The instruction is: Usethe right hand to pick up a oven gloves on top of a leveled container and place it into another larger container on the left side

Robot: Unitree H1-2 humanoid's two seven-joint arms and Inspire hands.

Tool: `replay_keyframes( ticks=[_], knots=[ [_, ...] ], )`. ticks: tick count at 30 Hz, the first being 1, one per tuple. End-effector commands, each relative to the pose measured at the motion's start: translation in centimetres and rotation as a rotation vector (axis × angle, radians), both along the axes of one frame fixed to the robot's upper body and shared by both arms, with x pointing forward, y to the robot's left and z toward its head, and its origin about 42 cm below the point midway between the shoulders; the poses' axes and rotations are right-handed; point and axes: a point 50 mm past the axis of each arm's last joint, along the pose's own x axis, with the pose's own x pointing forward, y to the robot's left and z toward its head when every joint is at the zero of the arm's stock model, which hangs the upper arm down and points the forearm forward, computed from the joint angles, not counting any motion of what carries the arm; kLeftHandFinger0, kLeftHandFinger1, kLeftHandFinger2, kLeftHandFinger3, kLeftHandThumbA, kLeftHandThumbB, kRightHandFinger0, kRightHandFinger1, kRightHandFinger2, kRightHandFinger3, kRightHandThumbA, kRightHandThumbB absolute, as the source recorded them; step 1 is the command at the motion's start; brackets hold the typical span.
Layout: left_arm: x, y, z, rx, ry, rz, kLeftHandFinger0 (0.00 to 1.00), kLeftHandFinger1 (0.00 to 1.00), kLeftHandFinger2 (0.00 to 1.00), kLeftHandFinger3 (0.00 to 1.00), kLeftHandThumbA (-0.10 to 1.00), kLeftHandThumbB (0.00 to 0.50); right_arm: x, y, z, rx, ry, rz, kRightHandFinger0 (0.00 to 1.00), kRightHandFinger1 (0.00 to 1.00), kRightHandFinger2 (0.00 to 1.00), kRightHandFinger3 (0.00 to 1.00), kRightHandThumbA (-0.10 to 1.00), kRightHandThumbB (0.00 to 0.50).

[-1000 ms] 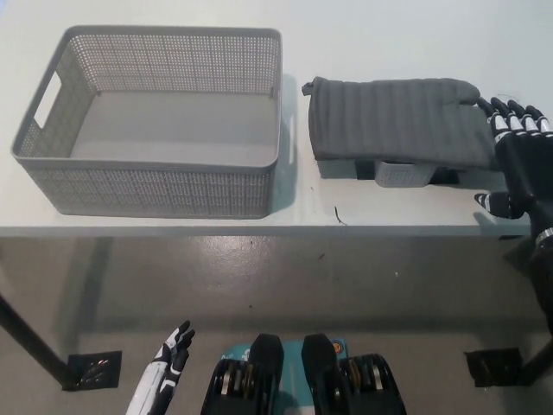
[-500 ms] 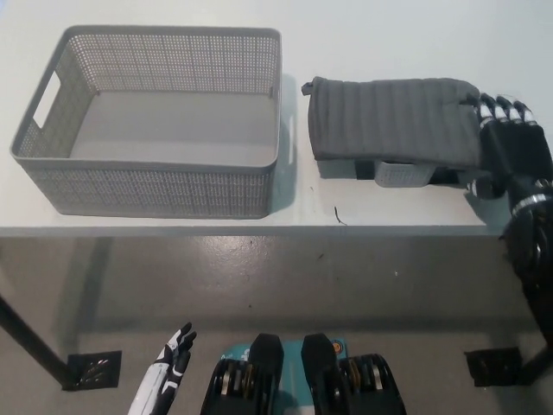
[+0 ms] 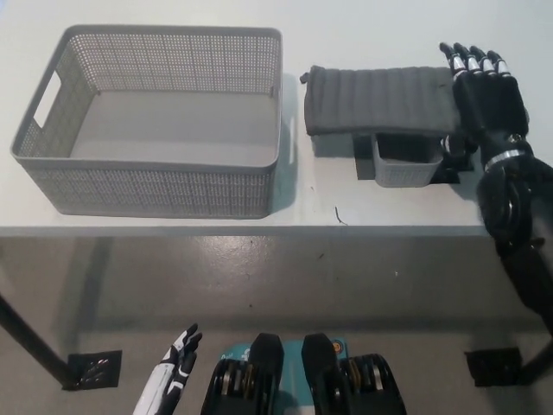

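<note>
Two containers sit on the table [image 3: 363, 26] in front of you: the large perforated basket [image 3: 151, 186] toward the left edge, with nothing in it, and a small grey container [image 3: 404, 164] toward the right edge, with the oven glove [image 3: 376, 99] draped flat across its top. Your black right hand [image 3: 484, 99] lies against the glove's right end, fingers [image 3: 471, 59] extended and pointing toward the far edge of the table, close together rather than curled. You cannot tell from this view whether any part of the hand is tucked under the fabric, so treat the grasp as unconfirmed. Your white left hand [image 3: 177, 363] rests low, off the table, below its near edge, fingers loosely apart and holding nothing. By these signs the task is at its early stage: the glove is on its perch, not lifted, and the basket has received nothing. What remains for you is to close on the glove, raise it clear of the small container, carry it leftward over the basket's rim and let it go inside.
</note>
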Motion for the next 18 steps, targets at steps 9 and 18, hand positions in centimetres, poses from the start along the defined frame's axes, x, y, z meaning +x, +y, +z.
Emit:
replay_keyframes(
  ticks=[9, 18],
  knots=[
    [0.9, 0.7, 1.4, 0.000, -0.080, -0.007, 1.00, 1.00, 1.00, 1.00, 1.00, 0.500, 2.1, -2.7, -1.4, 0.016, -0.326, -0.062, 0.00, 0.02, 0.23, 0.29, -0.10, 0.250],
    [0.8, 0.8, 1.4, -0.005, -0.076, -0.005, 1.00, 1.00, 1.00, 1.00, 1.00, 0.500, 2.0, -4.2, -2.3, 0.050, -0.315, -0.019, 0.00, 0.31, 0.78, 0.69, -0.10, 0.194]
  ],
)
